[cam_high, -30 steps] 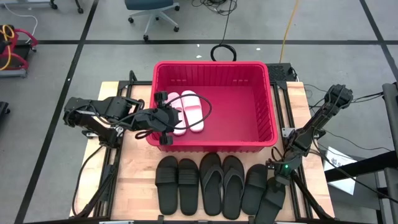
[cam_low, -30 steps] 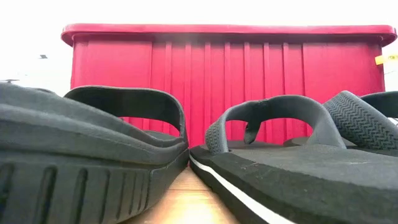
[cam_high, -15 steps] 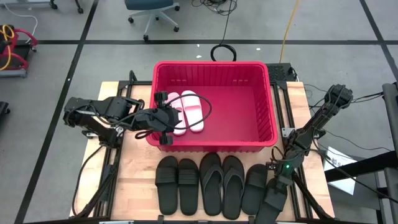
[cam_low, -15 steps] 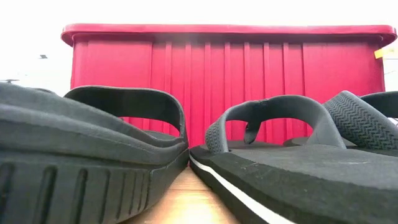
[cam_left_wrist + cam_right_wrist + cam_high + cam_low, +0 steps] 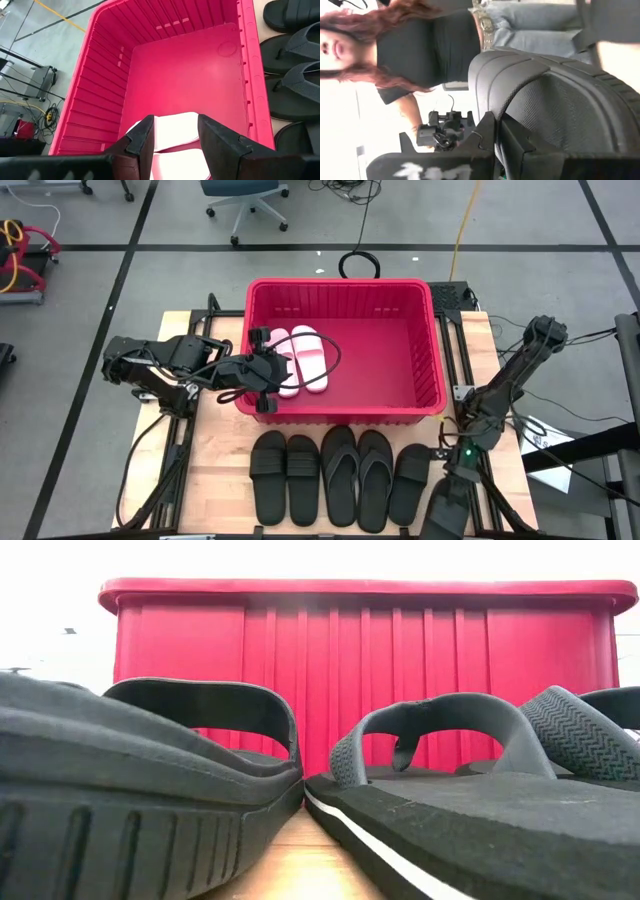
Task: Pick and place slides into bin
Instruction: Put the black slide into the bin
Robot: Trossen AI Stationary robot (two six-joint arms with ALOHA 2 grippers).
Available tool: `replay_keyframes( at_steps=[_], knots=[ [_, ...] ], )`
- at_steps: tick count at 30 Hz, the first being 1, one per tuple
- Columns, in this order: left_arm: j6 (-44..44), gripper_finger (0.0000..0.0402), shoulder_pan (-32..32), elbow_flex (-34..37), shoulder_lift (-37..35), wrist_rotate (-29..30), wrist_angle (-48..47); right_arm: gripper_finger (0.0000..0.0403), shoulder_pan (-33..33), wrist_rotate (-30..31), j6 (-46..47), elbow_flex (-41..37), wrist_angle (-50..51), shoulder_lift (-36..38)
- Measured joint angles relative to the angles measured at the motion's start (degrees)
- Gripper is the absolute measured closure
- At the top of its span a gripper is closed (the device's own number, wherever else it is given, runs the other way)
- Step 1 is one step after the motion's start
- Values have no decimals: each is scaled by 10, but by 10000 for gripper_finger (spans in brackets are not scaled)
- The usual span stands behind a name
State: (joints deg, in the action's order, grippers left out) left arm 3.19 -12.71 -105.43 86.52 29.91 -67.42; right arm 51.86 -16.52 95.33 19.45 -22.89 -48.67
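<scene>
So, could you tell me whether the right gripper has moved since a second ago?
Yes. In the high view the right gripper has pulled the black slide it grips off the row, away from the red bin, toward the table's near edge.

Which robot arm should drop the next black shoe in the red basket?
Right. The right gripper is shut on a black slide, so it only has to carry it over. The left gripper hangs open and empty over the white slides inside the bin.

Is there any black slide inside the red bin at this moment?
No: in the high view the red bin holds only the white pair, and the black slides lie on the table in front of it, except the one the right gripper holds up.
</scene>
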Motion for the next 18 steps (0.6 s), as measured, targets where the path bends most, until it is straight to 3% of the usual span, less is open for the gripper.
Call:
replay_keyframes(
  at_steps=[8,18],
  knots=[
    [2,254,0,0,0,0,0,402,0,-1,0,137,145,0],
    [13,254,0,0,0,0,1,402,-13,26,-41,309,399,18]
  ],
)
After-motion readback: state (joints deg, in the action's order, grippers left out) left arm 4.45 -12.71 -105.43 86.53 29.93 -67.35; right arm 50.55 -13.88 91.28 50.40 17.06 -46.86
